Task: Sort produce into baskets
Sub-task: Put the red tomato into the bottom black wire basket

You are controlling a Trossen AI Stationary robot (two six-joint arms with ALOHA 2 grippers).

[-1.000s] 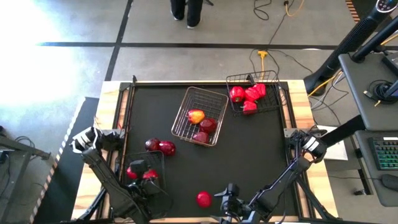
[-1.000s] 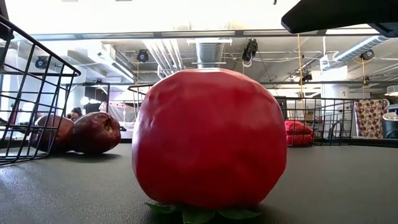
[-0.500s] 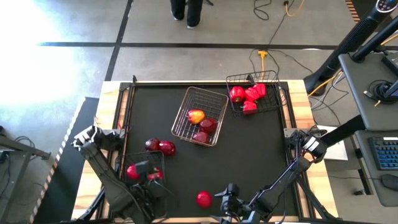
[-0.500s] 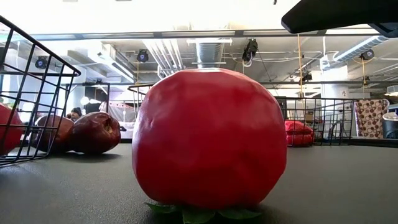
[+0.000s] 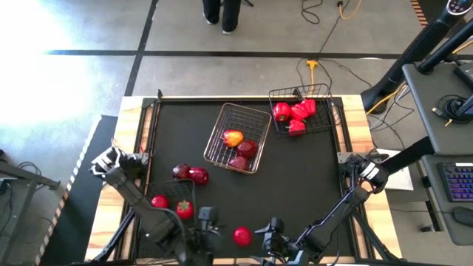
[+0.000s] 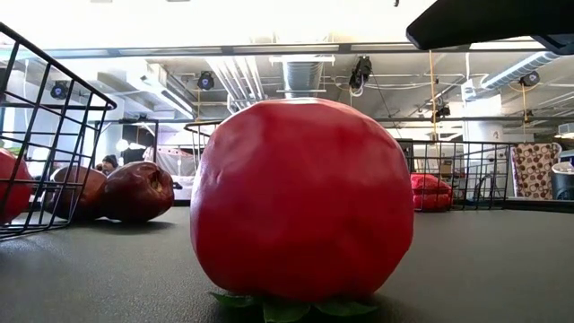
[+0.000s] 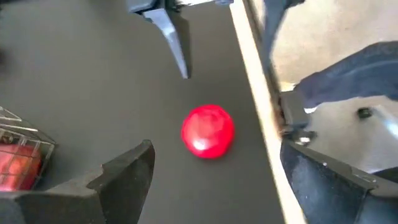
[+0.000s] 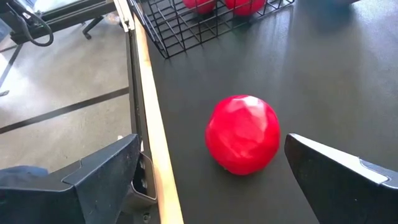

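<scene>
One loose tomato (image 5: 242,236) sits near the table's front edge between both wide-open, empty grippers, left gripper (image 7: 211,174) and right gripper (image 8: 211,168); next, probably, one closes on it for the black basket (image 5: 174,193) nearby.

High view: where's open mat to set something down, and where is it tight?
Bare mat lies right of the silver basket, below the pepper basket, out to the right edge. A smaller patch sits left of the silver basket, above the two loose apples. The near edge is tight: tomato basket, loose tomato, left gripper, right gripper.
</scene>
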